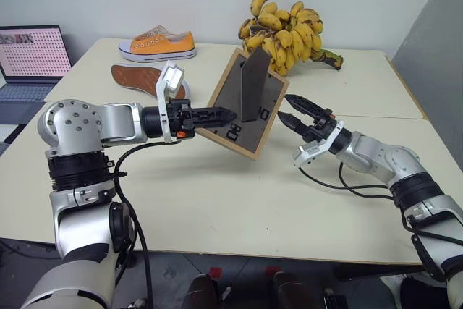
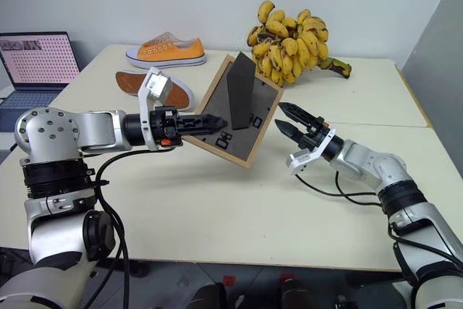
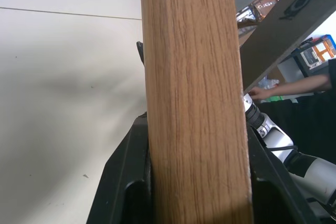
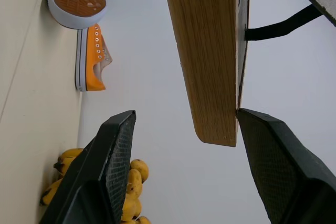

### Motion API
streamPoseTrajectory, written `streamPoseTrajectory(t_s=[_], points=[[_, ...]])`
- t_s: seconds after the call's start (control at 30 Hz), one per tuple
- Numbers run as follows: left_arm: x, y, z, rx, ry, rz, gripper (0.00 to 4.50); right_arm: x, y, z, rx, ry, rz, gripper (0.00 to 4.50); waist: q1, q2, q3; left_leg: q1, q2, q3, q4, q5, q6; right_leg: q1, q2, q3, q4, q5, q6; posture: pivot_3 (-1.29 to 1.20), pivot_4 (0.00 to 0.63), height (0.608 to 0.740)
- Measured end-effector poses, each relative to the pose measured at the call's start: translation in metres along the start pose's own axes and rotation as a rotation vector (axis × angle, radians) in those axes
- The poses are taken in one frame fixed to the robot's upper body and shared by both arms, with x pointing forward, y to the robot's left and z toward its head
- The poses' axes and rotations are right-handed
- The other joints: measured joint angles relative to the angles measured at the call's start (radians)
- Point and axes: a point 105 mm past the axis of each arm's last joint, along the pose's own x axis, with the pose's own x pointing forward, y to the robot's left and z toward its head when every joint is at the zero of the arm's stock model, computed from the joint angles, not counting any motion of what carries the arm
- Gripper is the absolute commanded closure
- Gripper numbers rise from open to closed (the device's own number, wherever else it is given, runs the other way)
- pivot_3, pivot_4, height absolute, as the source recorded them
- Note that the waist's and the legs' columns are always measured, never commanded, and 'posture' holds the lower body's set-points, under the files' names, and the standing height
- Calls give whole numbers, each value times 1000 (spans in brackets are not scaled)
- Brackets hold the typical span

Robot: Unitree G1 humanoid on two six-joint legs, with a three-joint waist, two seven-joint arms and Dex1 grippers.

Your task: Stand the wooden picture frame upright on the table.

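Left gripper (image 1: 217, 116) was clamped on the picture frame's (image 1: 239, 106) wooden edge, holding it tilted above the bench (image 1: 239, 200), stand folded out, not yet set down. Right gripper (image 1: 293, 110) gaped wide just beside the frame's far edge, empty, its arm reaching in nearly level.

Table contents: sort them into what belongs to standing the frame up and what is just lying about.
Part of the job:
- wooden picture frame, held tilted off the table
- left claw, shut on the frame's edge
- right claw, open beside the frame
- table

Lying about:
- bananas
- two orange shoes
- laptop
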Motion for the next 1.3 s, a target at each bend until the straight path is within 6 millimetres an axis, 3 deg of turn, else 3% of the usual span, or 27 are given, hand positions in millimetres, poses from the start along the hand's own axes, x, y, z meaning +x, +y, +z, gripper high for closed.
streamPoseTrajectory(t_s=[0.57,0.6,0.8,1.3], points=[[2,-2,0,-4,4,4,3215,12,-11,4,-9,-32,-50,1298,0,0,0,0,0,0,0,0,0,0,0,0,0,0,0,0,150,740],[3,-3,0,-4,9,-4,3215,13,-13,4,-12,-34,-55,1660,0,0,0,0,0,0,0,0,0,0,0,0,0,0,0,0,150,740],[4,-6,-1,-9,12,-34,3215,21,-17,2,-12,-37,-85,2884,0,0,0,0,0,0,0,0,0,0,0,0,0,0,0,0,150,740],[4,-8,-1,-17,7,-55,3215,20,-19,3,-16,-38,-117,3077,0,0,0,0,0,0,0,0,0,0,0,0,0,0,0,0,150,740]])
